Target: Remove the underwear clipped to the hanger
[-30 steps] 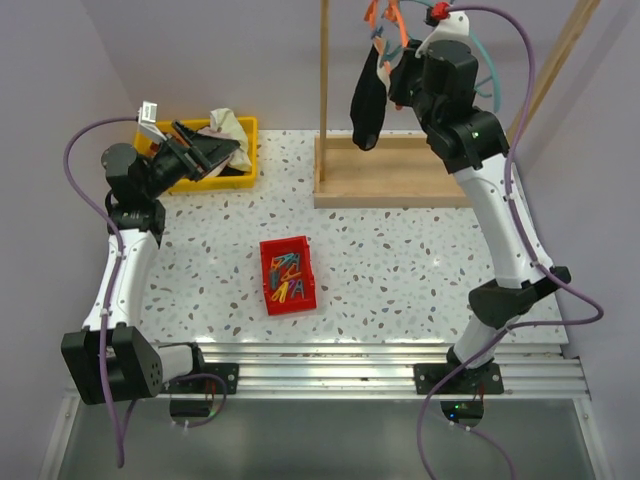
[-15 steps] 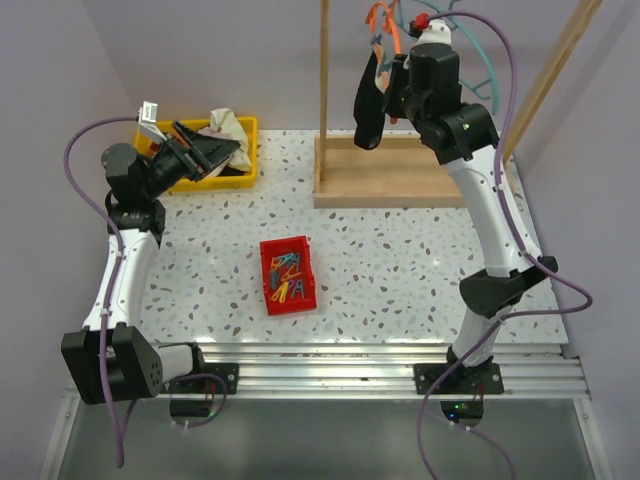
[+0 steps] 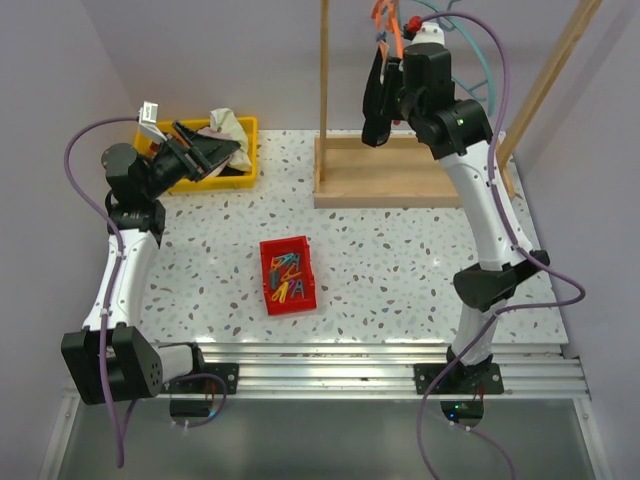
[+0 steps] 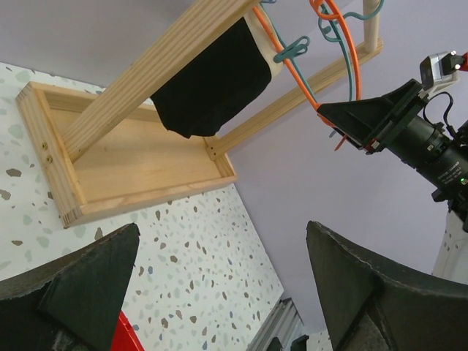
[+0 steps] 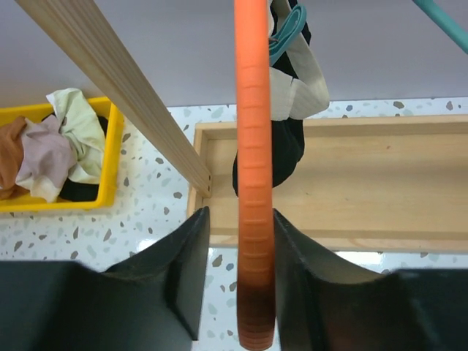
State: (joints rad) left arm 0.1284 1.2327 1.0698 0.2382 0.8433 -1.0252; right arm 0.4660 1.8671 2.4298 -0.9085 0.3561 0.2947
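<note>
The black underwear (image 3: 377,100) with a white part hangs from an orange hanger (image 3: 384,22), held by a teal clip (image 5: 287,34). It also shows in the right wrist view (image 5: 291,150) and the left wrist view (image 4: 212,84). My right gripper (image 3: 392,72) is raised at the hanger. Its jaws stand open on either side of the orange hanger bar (image 5: 254,146), the right finger against it and a gap on the left. A rust-brown cloth (image 5: 10,157) lies in the yellow bin (image 3: 247,150). My left gripper (image 3: 228,158) is open and empty above that bin.
A wooden rack with a tray base (image 3: 390,185) and upright post (image 3: 323,70) holds the hangers; a teal hanger (image 3: 480,60) hangs behind. A pale cloth bundle (image 3: 226,126) sits in the yellow bin. A red box (image 3: 288,275) of coloured clips stands mid-table.
My right arm has moved down, bringing its jaws around the orange hanger. The black underwear has shifted slightly right. The left arm has not moved.
</note>
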